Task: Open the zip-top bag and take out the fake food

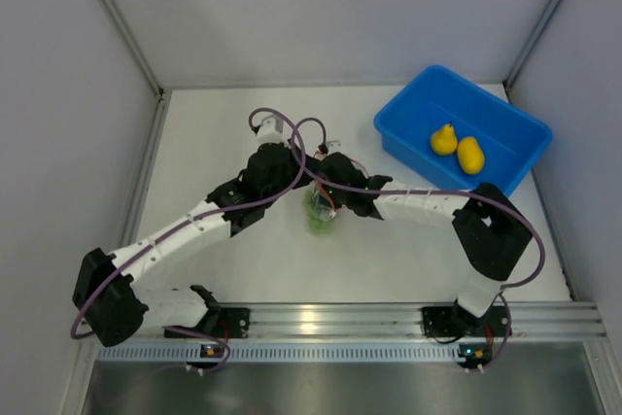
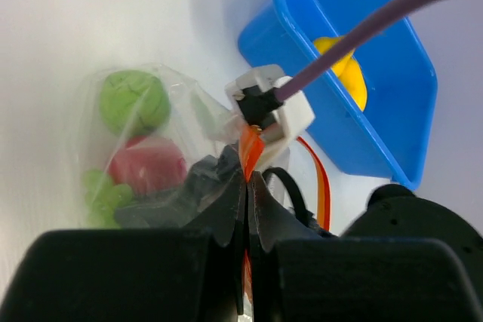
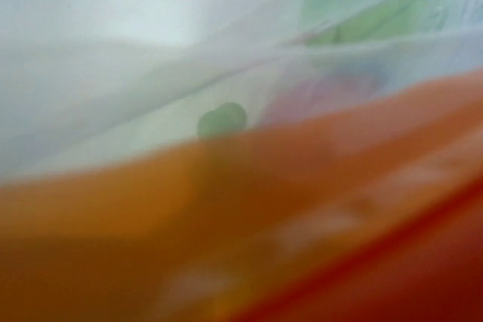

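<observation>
The zip-top bag (image 1: 321, 213) lies at the table's middle between my two grippers. In the left wrist view the clear bag (image 2: 181, 111) holds a green round fruit (image 2: 134, 101), a red apple (image 2: 147, 165) and green grapes (image 2: 102, 194). My left gripper (image 2: 249, 179) is shut on the bag's orange zip strip (image 2: 250, 148); it also shows in the top view (image 1: 296, 174). My right gripper (image 1: 328, 191) is at the bag's mouth, right against the left one. The right wrist view is blurred and filled by the orange strip (image 3: 241, 231), and my own fingers are hidden there. Two yellow pears (image 1: 457, 148) lie in the blue bin.
The blue bin (image 1: 408, 109) stands at the back right; it also shows in the left wrist view (image 2: 385, 133). Grey walls close in the table on the left, back and right. A purple cable (image 1: 282, 119) loops above the grippers.
</observation>
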You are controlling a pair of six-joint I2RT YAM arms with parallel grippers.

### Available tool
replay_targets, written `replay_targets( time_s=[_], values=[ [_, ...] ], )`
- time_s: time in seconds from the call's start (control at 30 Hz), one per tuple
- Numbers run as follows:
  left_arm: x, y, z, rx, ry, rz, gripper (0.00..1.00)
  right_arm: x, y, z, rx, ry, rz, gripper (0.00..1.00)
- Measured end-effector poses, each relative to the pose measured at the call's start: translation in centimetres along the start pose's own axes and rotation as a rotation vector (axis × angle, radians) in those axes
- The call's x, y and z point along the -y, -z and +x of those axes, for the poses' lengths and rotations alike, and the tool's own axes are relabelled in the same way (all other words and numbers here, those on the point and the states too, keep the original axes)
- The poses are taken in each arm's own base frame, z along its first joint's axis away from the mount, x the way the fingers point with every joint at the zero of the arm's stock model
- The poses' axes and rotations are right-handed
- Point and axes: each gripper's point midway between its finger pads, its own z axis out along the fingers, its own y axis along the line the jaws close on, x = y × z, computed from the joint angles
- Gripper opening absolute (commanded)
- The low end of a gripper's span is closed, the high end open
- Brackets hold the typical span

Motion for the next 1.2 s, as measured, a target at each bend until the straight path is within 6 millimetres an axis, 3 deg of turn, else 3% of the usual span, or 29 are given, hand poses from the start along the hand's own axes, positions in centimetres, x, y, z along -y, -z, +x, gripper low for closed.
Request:
replay_targets(
  time_s=[0.43, 0.7, 1.03, 1.2],
  values=[
    [-0.6, -0.3, -0.7, 0.026, 0.012, -0.005, 0.0, -1.0, 4.0, -2.9, 0.094, 0.021, -0.048, 0.01],
    [-0.9, -0.3, -0.5, 0.02, 0.011, -0.009, 0.0, -2.1, 8.2, -6.6, 0.222, 0.029, -0.09, 0.0],
    [-0.9, -0.3, -0.4, 0.015, 0.01, -0.008, 0.0, -1.2, 10.3, -8.1, 0.271, 0.078, -0.037, 0.0],
    [-1.0, -0.3, -0.4, 0.015, 0.01, -0.009, 0.0, -1.0, 12.4, -9.7, 0.313, 0.096, -0.012, 0.0]
  ],
)
